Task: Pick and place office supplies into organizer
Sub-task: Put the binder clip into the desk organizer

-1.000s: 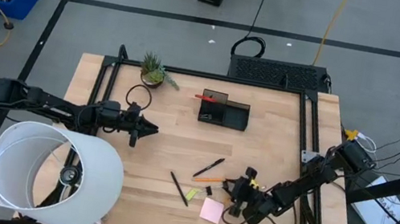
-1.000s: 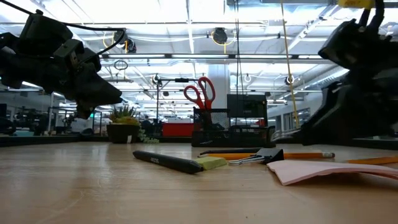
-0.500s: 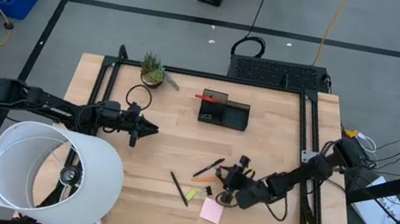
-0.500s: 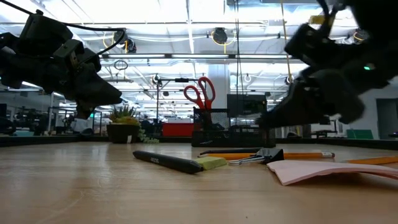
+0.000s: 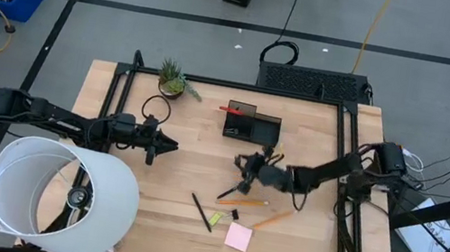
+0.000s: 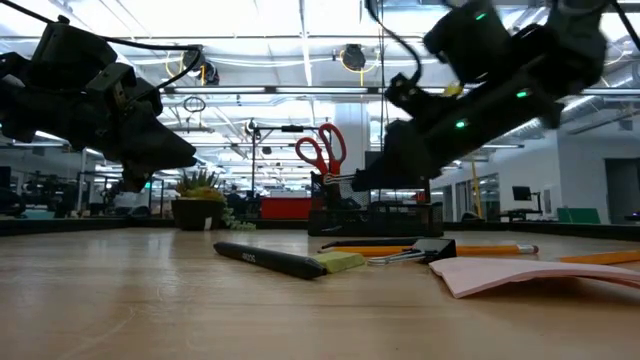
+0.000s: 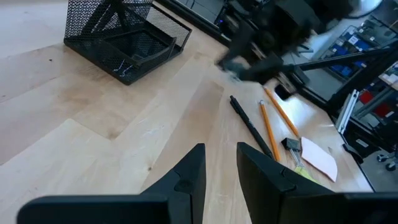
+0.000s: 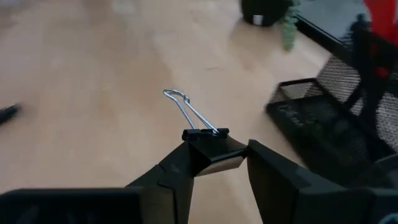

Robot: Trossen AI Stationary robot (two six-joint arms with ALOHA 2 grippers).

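Observation:
My right gripper (image 5: pixel 245 162) hovers above the table just in front of the black mesh organizer (image 5: pixel 252 127), shut on a small black binder clip (image 8: pixel 211 148). Red-handled scissors (image 6: pixel 321 149) stand in the organizer. On the wood nearer the front lie two black pens (image 5: pixel 235 188) (image 5: pixel 201 212), two orange pencils (image 5: pixel 251 204) (image 5: pixel 274 219), a pink sticky-note pad (image 5: pixel 238 236) and a yellow-green piece (image 6: pixel 340 262). My left gripper (image 5: pixel 172 145) waits at the table's left, open, nothing between its fingers (image 7: pixel 186 177). My right gripper pinches the binder clip's black body (image 8: pixel 214 155) between its two fingers. The clip's wire handles (image 8: pixel 186 107) stick out forward past the fingertips. The fingers come from the table's right, slanting a little downward. The clip is lifted clear of the table.
A potted green plant (image 5: pixel 172 80) stands at the far left. A large white cylinder (image 5: pixel 57 199) covers the near left corner. Another black clip (image 6: pixel 436 249) lies beside the pencils. Bare wood lies between my left gripper and the organizer.
My right gripper has swung from beside the pink pad near the table's front right toward the far edge and leftward, rising a little and turning, and now hangs just in front of the organizer. The supplies on the table lie as before.

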